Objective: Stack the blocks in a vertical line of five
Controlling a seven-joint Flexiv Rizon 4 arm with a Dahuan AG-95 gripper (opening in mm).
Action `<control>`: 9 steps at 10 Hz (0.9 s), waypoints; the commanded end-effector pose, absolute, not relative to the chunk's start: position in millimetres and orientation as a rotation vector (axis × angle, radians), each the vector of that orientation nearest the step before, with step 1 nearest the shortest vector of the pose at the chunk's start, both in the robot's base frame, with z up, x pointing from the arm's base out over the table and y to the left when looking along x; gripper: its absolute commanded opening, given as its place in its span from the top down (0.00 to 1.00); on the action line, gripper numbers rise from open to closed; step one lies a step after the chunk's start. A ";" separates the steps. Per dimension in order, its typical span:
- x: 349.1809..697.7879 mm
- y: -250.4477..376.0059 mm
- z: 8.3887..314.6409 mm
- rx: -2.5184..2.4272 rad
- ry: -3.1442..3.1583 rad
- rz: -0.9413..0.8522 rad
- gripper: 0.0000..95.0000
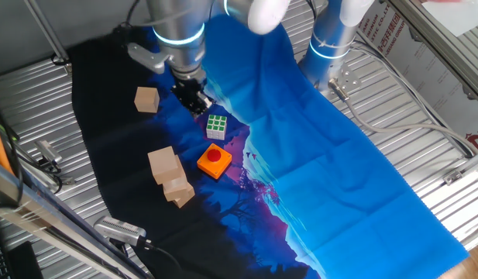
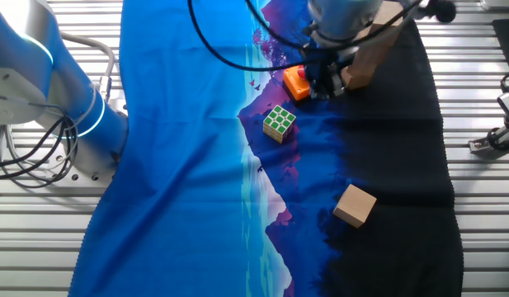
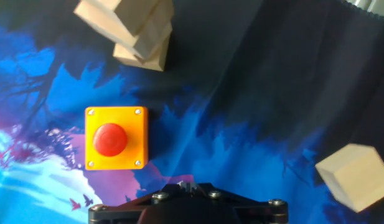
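Observation:
A stack of tan wooden blocks stands on the dark part of the cloth, its layers slightly offset. It also shows at the top of the hand view and partly behind the arm in the other fixed view. A lone block lies apart; it also shows in the other fixed view and at the hand view's right edge. My gripper hangs above the cloth between the lone block and the puzzle cube. Its fingertips meet and hold nothing.
A green-and-white puzzle cube lies just right of the gripper. An orange block with a red button sits between the cube and the stack. The blue-and-black cloth covers the slatted metal table. A second arm's base stands at the back.

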State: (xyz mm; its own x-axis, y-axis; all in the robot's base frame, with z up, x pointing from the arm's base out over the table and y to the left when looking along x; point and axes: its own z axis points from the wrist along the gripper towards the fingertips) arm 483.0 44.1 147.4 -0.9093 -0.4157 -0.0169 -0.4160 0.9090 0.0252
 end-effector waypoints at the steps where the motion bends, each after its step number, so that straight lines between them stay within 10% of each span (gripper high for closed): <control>1: 476.9 43.6 146.7 -0.604 3.099 0.052 1.00; 9: 476.9 43.6 146.7 -0.485 3.133 0.098 1.00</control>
